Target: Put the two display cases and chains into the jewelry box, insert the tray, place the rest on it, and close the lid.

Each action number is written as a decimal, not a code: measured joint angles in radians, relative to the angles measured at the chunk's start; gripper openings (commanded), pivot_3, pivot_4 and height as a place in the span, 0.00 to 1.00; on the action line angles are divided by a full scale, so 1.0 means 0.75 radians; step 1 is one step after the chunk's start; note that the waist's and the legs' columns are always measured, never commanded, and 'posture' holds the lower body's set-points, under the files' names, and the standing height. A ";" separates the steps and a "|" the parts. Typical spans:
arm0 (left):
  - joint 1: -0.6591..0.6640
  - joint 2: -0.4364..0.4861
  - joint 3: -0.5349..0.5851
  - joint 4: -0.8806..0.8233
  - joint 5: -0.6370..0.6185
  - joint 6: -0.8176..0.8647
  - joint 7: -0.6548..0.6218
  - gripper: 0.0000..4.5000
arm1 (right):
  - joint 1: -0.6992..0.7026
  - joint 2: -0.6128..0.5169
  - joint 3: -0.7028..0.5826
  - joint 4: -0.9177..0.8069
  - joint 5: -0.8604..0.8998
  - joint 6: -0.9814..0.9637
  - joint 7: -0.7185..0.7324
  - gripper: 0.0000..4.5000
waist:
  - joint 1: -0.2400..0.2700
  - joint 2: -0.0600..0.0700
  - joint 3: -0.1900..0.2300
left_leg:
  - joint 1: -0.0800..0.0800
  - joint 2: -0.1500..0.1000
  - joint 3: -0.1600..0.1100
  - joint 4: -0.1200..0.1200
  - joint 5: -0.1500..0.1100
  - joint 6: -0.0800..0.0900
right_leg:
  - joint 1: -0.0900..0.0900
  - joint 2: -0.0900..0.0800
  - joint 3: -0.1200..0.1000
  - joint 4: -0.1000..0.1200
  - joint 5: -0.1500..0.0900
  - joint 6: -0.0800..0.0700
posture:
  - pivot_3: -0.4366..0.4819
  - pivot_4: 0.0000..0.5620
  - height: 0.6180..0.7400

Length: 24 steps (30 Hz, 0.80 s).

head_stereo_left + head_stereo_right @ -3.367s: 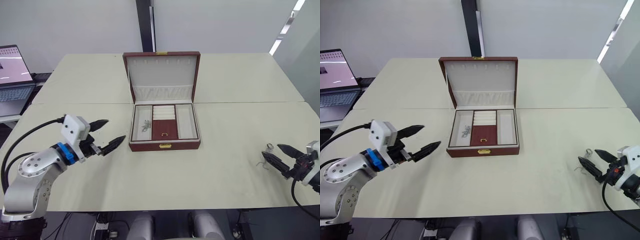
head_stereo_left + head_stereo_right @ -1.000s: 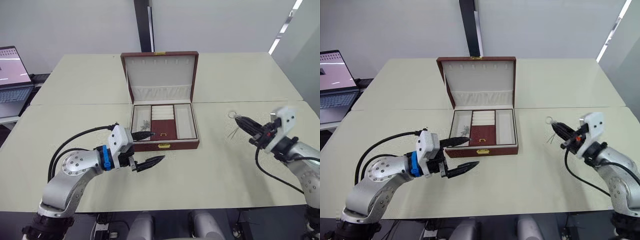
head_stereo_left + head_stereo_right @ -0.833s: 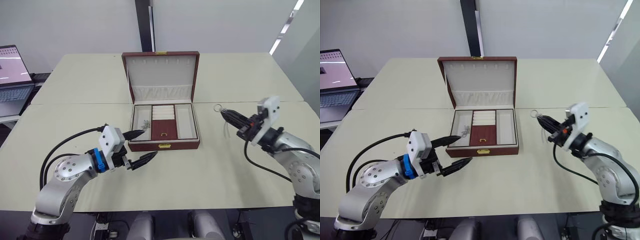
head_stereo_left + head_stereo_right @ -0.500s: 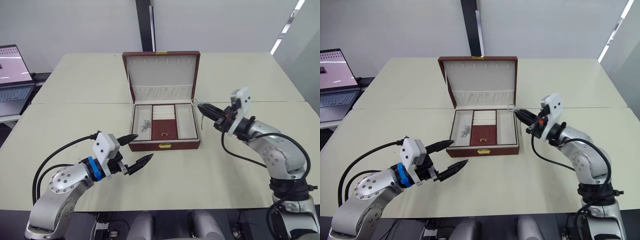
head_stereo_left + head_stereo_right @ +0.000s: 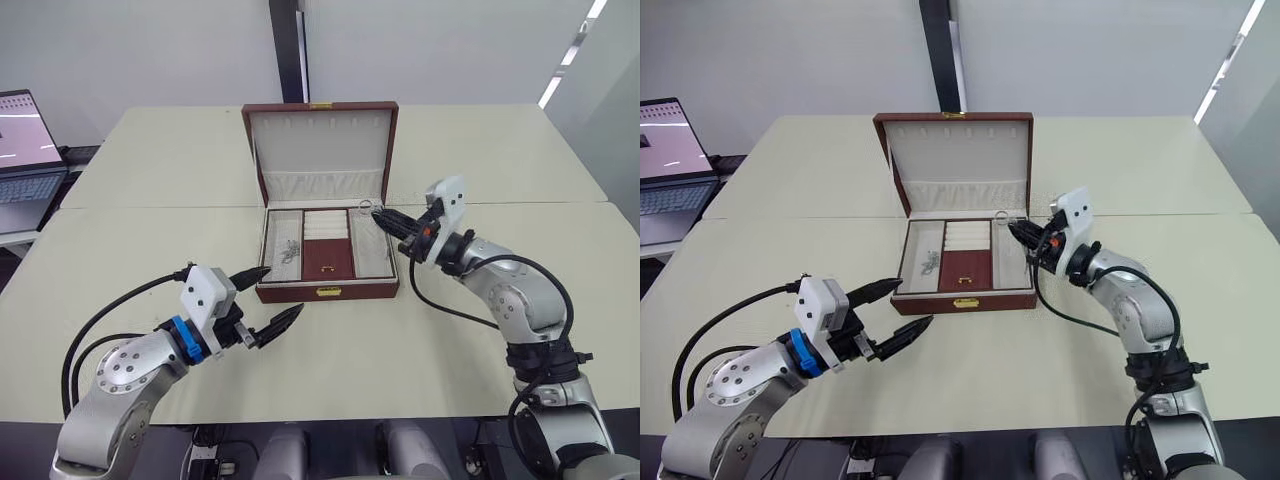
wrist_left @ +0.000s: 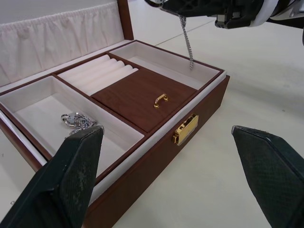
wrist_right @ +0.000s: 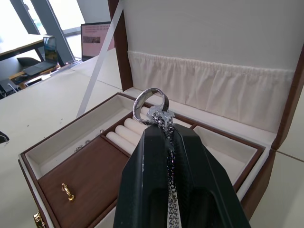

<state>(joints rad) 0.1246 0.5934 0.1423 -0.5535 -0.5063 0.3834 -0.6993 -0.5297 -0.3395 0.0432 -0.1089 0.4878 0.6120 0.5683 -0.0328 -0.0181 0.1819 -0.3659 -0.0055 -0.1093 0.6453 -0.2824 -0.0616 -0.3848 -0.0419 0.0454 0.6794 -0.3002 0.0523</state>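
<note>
- The right gripper is pinched tight on a chain, with the ring sticking up above the fingertips and the rest hanging straight down.
- The key relation: the chain dangles over the right-hand compartment of the tray, which sits in the jewelry box. Its lower end looks just above the cream lining, though contact cannot be told. A short lowering and release seems to be all that is needed.
- The compartment's long axis runs near to far, so the chain would lie best along that line.
- The left gripper hovers spread wide and empty over the table, near the box's front left corner. It is the nearer arm to the left compartment, where a small heap of chains already lies.
- The lid stands upright at the far side, leaving the drop unobstructed.
- A laptop sits far left, well apart.
</note>
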 measured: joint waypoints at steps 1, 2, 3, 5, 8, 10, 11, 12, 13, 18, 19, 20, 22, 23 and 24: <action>0.000 0.000 0.000 0.000 0.000 0.000 0.001 1.00 | 0.000 0.003 0.003 0.001 -0.009 -0.001 -0.002 0.00 | 0.000 0.000 0.000 | 0.000 0.000 0.000 0.000 0.000 0.000 | 0.000 0.000 0.000 0.000 0.000 0.000 | 0.48 0.27 1.00; 0.000 0.000 0.000 0.000 0.001 0.000 0.002 1.00 | 0.000 0.005 0.007 0.001 -0.020 -0.002 -0.002 0.00 | 0.000 0.000 0.000 | 0.000 0.000 0.000 0.000 0.000 0.000 | 0.000 0.000 0.000 0.000 0.000 0.000 | 0.48 0.27 1.00; 0.000 0.000 0.000 0.000 0.001 0.000 0.002 1.00 | 0.000 0.007 0.015 0.003 -0.028 -0.002 -0.003 0.00 | 0.000 0.000 0.000 | 0.000 0.000 0.000 0.000 0.000 0.000 | 0.000 0.000 0.000 0.000 0.000 0.000 | 0.48 0.27 1.00; -0.001 -0.001 -0.002 0.000 0.001 0.000 0.003 1.00 | 0.008 0.011 0.028 0.006 -0.047 -0.001 -0.002 0.00 | 0.000 0.000 0.000 | 0.000 0.000 0.000 0.000 0.000 0.000 | 0.000 0.000 0.000 0.000 0.000 0.000 | 0.48 0.27 1.00; -0.001 -0.001 -0.002 0.000 0.002 0.000 0.006 1.00 | 0.024 0.011 0.031 0.006 -0.062 -0.002 -0.002 0.00 | 0.000 0.000 0.000 | 0.000 0.000 0.000 0.000 0.000 0.000 | 0.000 0.000 0.000 0.000 0.000 0.000 | 0.48 0.27 1.00; -0.002 -0.001 -0.004 0.000 0.002 0.000 0.008 1.00 | 0.039 0.011 0.040 0.006 -0.083 -0.003 -0.002 0.07 | 0.000 0.000 0.000 | 0.000 0.000 0.000 0.000 0.000 0.000 | 0.000 0.000 0.000 0.000 0.000 0.000 | 0.48 0.27 1.00; -0.001 -0.001 -0.008 0.000 0.003 0.000 0.009 1.00 | 0.046 0.011 0.046 0.008 -0.095 -0.003 -0.002 0.15 | 0.000 0.000 0.000 | 0.000 0.000 0.000 0.000 0.000 0.000 | 0.000 0.000 0.000 0.000 0.000 0.000 | 0.48 0.27 1.00; -0.001 -0.001 -0.012 0.000 0.003 0.000 0.009 1.00 | 0.050 0.012 0.048 0.009 -0.098 -0.003 -0.002 0.20 | 0.000 0.000 0.000 | 0.000 0.000 0.000 0.000 0.000 0.000 | 0.000 0.000 0.000 0.000 0.000 0.000 | 0.48 0.27 1.00; -0.002 -0.001 -0.015 0.000 0.003 0.000 0.010 1.00 | 0.052 0.013 0.049 0.009 -0.098 -0.002 -0.002 0.25 | 0.000 0.000 0.000 | 0.000 0.000 0.000 0.000 0.000 0.000 | 0.000 0.000 0.000 0.000 0.000 0.000 | 0.48 0.27 1.00; -0.006 0.000 -0.029 0.000 0.004 -0.002 0.010 1.00 | 0.052 0.015 0.048 0.009 -0.097 0.006 0.000 0.54 | 0.000 0.000 0.000 | 0.000 0.000 0.000 0.000 0.000 0.000 | 0.000 0.000 0.000 0.000 0.000 0.000 | 0.48 0.27 1.00; -0.007 0.000 -0.029 0.000 0.004 -0.003 0.010 1.00 | 0.052 0.015 0.048 0.008 -0.097 0.007 0.000 0.60 | 0.000 0.000 0.000 | 0.000 0.000 0.000 0.000 0.000 0.000 | 0.000 0.000 0.000 0.000 0.000 0.000 | 0.48 0.27 1.00; -0.008 0.000 -0.029 0.000 0.004 -0.003 0.010 1.00 | 0.052 0.015 0.048 0.008 -0.096 0.007 0.002 0.66 | 0.000 0.000 0.000 | 0.000 0.000 0.000 0.000 0.000 0.000 | 0.000 0.000 0.000 0.000 0.000 0.000 | 0.48 0.27 1.00; -0.011 0.000 -0.029 0.000 0.004 -0.003 0.010 1.00 | 0.054 0.015 0.045 0.005 -0.090 0.009 0.009 0.78 | 0.000 0.000 0.000 | 0.000 0.000 0.000 0.000 0.000 0.000 | 0.000 0.000 0.000 0.000 0.000 0.000 | 0.48 0.27 1.00; -0.013 0.000 -0.029 0.000 0.003 -0.002 0.010 1.00 | 0.057 0.013 0.043 0.001 -0.088 0.009 0.016 0.85 | 0.000 0.000 0.000 | 0.000 0.000 0.000 0.000 0.000 0.000 | 0.000 0.000 0.000 0.000 0.000 0.000 | 0.48 0.27 1.00; -0.018 0.000 -0.028 0.001 0.000 0.001 0.012 1.00 | 0.065 0.006 0.037 -0.008 -0.081 0.010 0.028 0.93 | 0.000 0.000 0.000 | 0.000 0.000 0.000 0.000 0.000 0.000 | 0.000 0.000 0.000 0.000 0.000 0.000 | 0.48 0.27 1.00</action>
<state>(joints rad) 0.1114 0.5931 0.1211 -0.5530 -0.5064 0.3841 -0.6901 -0.4813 -0.3348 0.0710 -0.1148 0.4274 0.6193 0.5895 -0.0328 -0.0180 0.1819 -0.3660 -0.0056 -0.1093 0.6453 -0.2824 -0.0616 -0.3850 -0.0418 0.0455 0.6795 -0.3002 0.0523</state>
